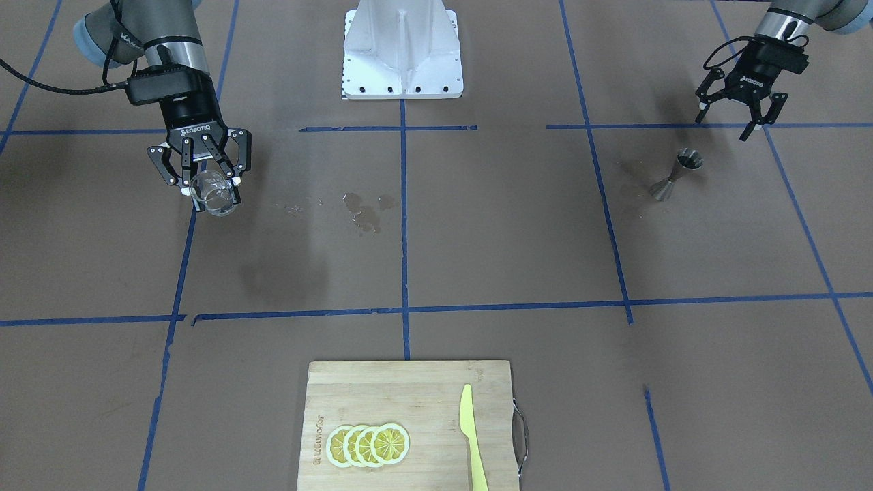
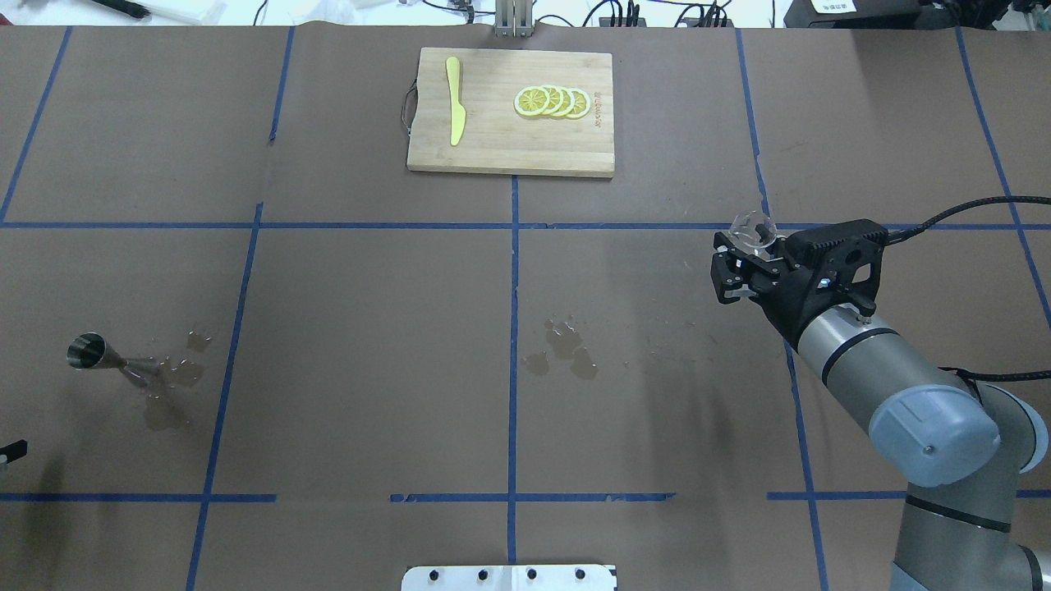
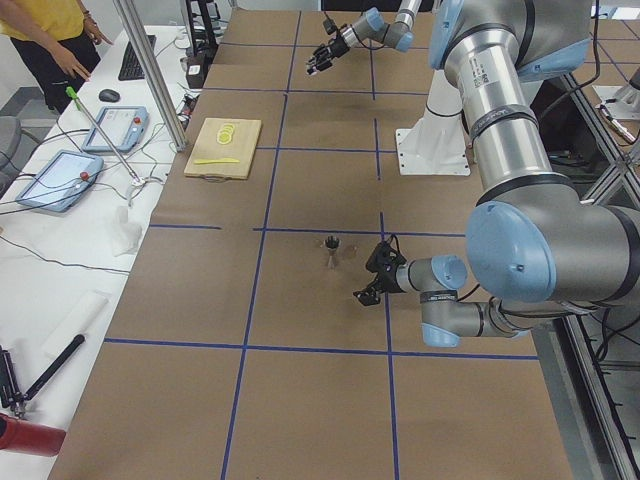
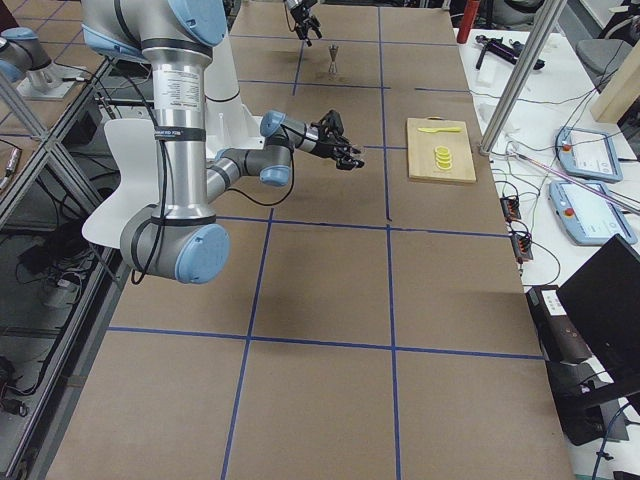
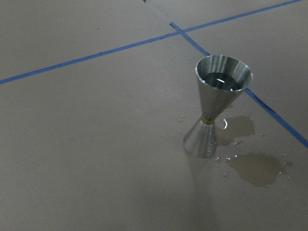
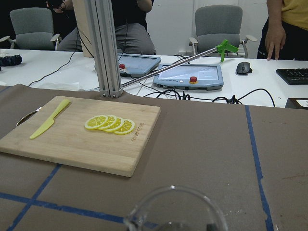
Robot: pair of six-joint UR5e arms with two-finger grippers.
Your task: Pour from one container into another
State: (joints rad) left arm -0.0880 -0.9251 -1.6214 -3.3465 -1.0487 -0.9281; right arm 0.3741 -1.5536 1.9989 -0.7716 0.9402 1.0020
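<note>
Right gripper [image 1: 210, 183], housing marked "ROBOTIQ": closed around the clear drinking glass [image 1: 219, 199], which is held tilted and clear of the worktop [image 1: 518, 232] over its right half. In the right wrist view only the rim of the glass shows, at the bottom edge.

Left gripper [image 1: 724, 128], also marked "ROBOTIQ": fingers spread wide and holding nothing, poised near the metal jigger [image 1: 675, 174] on the robot's side of it, not touching.

The jigger stands upright on the left part of the worktop, well apart from the glass. The left wrist view shows liquid in its upper cone and wet patches [image 5: 257, 168] on the brown paper just beside its base. A second group of wet patches [image 1: 365, 211] lies near the worktop's centre.

At the far edge, centred, lies a wooden cutting board [image 1: 416, 392] carrying four overlapping lemon slices [image 1: 368, 444] and a yellow knife [image 1: 470, 436]. A mark is burnt into the board beside the slices; its lettering cannot be read.
</note>
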